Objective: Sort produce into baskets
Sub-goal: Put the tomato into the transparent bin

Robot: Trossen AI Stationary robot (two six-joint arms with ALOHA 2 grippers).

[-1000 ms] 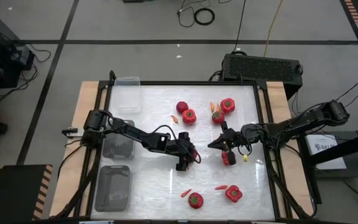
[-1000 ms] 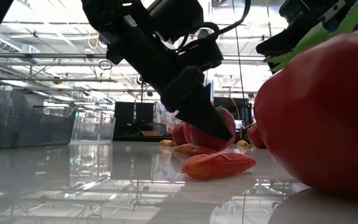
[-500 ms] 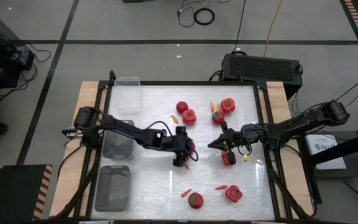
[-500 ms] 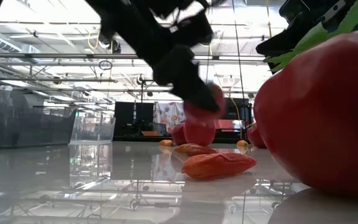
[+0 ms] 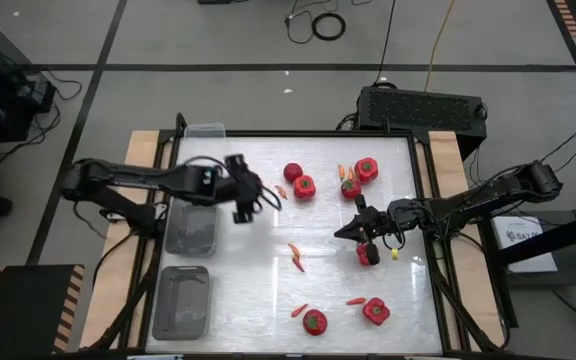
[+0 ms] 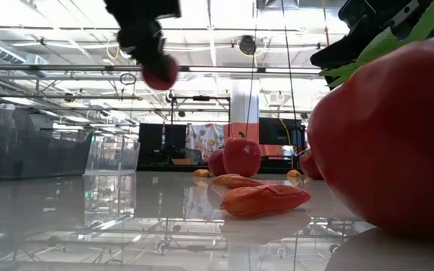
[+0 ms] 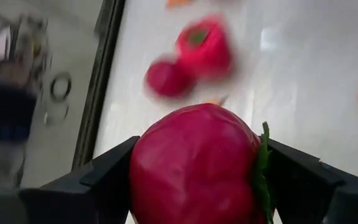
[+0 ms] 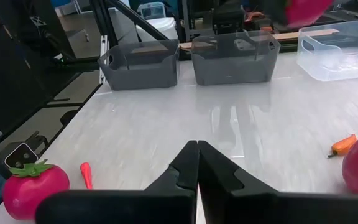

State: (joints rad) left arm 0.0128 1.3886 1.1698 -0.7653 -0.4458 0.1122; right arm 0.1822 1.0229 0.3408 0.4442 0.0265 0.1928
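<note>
Since a second ago my left gripper (image 5: 245, 203) has lifted a red tomato off the middle of the table (image 5: 368, 275) and swung it toward the baskets on my left; 2 chili peppers (image 5: 296, 257) lie bare where it was picked. That tomato sits squarely between my left fingers (image 7: 107, 174), which press on both its sides, green stem toward one finger; in the low view it hangs high above the tabletop.

My left gripper hovers just beside the upper grey basket (image 5: 190, 232), over the open table. A second grey basket (image 5: 181, 303) sits nearer the front edge. I cannot see anything inside the 3 baskets.

My right gripper (image 8: 196, 163) hovers near the table's right side, fingers pressed together and holding nothing, with a bell pepper (image 5: 367, 254) just beside it. Farther back lie a tomato (image 5: 292, 172), a bell pepper (image 5: 304, 186) touching it, and 2 more peppers (image 5: 366, 169).
</note>
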